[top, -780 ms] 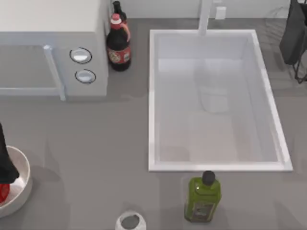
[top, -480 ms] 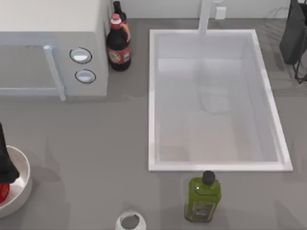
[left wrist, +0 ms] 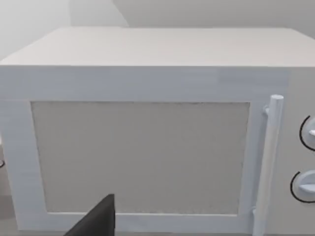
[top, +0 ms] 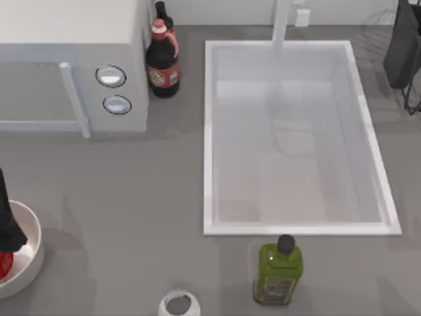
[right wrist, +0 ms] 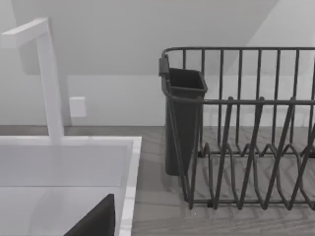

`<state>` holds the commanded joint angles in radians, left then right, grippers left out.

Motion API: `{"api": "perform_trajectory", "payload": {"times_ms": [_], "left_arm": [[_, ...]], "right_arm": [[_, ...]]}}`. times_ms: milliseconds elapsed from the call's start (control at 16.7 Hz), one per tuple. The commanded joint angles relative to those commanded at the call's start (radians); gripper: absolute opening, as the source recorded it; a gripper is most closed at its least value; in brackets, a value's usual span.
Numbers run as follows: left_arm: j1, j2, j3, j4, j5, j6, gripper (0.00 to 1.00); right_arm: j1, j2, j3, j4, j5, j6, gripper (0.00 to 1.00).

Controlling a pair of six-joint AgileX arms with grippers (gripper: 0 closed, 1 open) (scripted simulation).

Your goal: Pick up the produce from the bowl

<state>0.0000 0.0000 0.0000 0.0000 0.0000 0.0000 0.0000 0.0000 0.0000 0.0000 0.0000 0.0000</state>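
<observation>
My left claw [top: 5, 227] hangs over the white bowl [top: 33, 253] at the left edge of the worktop [top: 131, 191]. The dark bulk of the arm covers the far part of the bowl, so I cannot tell whether the fingers are apart or closed. The tomato [top: 4, 264] sits inside the bowl, a sliver of red showing just below the arm at the very edge of the top view.

As I judge it, the grasp is still some way off. To do it well I should come straight down on the tomato, centred, with the fingers clear of the thick rim. It is smooth and round, so a squeeze off-centre could pop it sideways; a gentle, level pinch at its widest part should hold. Then lift straight up, without dragging the bowl along.

My right arm is parked near the sink [top: 296, 138] and the dish rack [right wrist: 246, 128].
</observation>
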Motion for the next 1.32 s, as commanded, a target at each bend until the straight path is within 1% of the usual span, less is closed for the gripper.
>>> {"api": "perform_trajectory", "payload": {"times_ms": [660,780,900,1020,1320], "left_arm": [[0.000,0.001,0.001,-0.001,0.000,0.000,1.00],[0.003,0.035,0.031,-0.034,0.000,0.004,1.00],[0.009,0.110,0.092,-0.105,0.000,0.011,1.00],[0.018,0.229,0.179,-0.210,0.000,0.022,1.00],[0.046,0.667,0.449,-0.536,0.000,0.054,1.00]], "right_arm": [[0.000,0.000,0.000,0.000,0.000,0.000,1.00],[0.000,0.000,0.000,0.000,0.000,0.000,1.00],[0.000,0.000,0.000,0.000,0.000,0.000,1.00],[0.000,0.000,0.000,0.000,0.000,0.000,1.00],[0.000,0.000,0.000,0.000,0.000,0.000,1.00]]}}
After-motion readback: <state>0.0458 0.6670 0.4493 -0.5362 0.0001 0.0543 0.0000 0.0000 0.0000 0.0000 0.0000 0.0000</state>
